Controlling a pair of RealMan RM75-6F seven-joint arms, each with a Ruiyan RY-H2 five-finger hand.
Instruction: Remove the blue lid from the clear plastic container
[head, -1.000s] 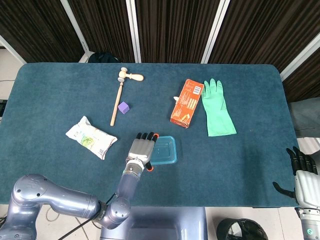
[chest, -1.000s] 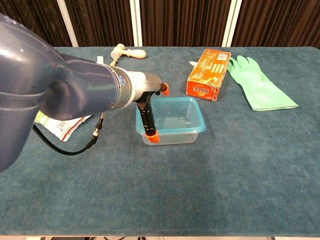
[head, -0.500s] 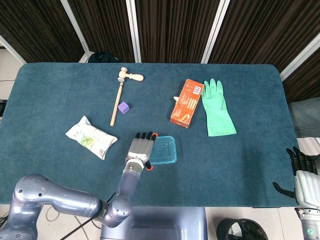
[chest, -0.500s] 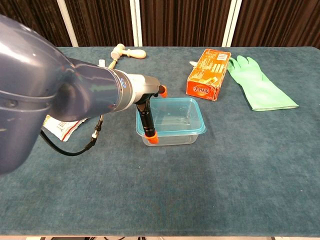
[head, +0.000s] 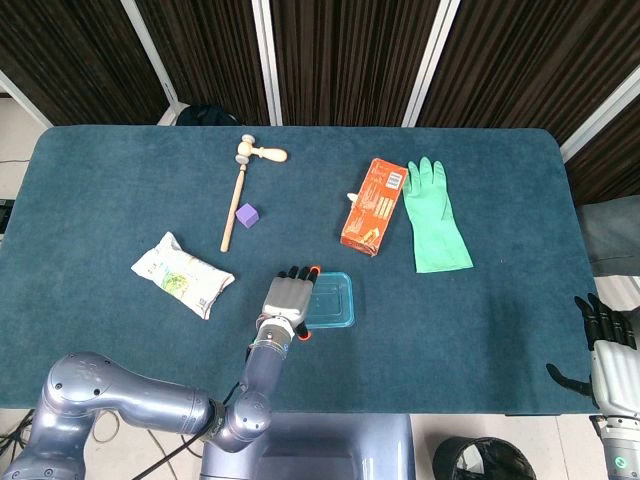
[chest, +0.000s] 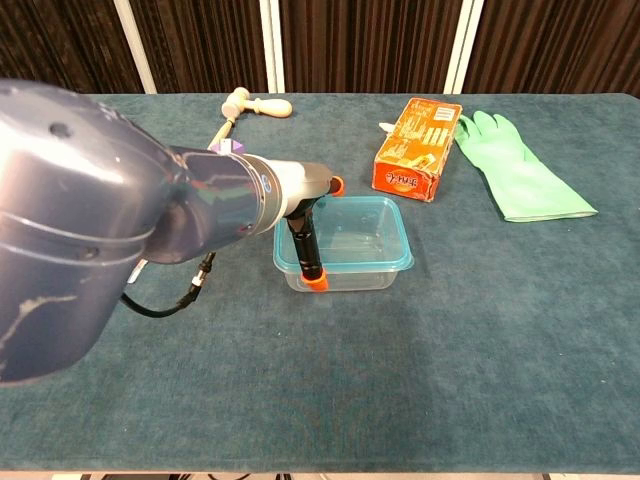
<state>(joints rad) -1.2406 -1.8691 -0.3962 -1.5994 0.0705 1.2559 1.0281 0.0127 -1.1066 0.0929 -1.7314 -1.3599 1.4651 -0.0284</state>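
The clear plastic container (chest: 350, 274) stands near the table's front with its blue lid (head: 333, 300) (chest: 358, 228) sitting on top. My left hand (head: 288, 300) (chest: 304, 228) is at the container's left end. Its fingers lie across the lid's left part, and one orange fingertip shows at the lid's far edge. The thumb runs down the front-left corner to the container's base, so the hand grips the lidded end. My right hand (head: 604, 345) hangs off the table's near right corner, with its fingers apart and nothing in them.
An orange box (head: 373, 205) and a green rubber glove (head: 433, 218) lie behind and to the right of the container. A snack packet (head: 182, 274), a purple cube (head: 248, 214) and a wooden mallet (head: 240, 190) lie to the left. My left arm (chest: 110, 240) fills the chest view's left.
My left hand has slid a little to the right over the lid, and the thumb has moved rightward along the container's front corner. The container and right hand stay put.
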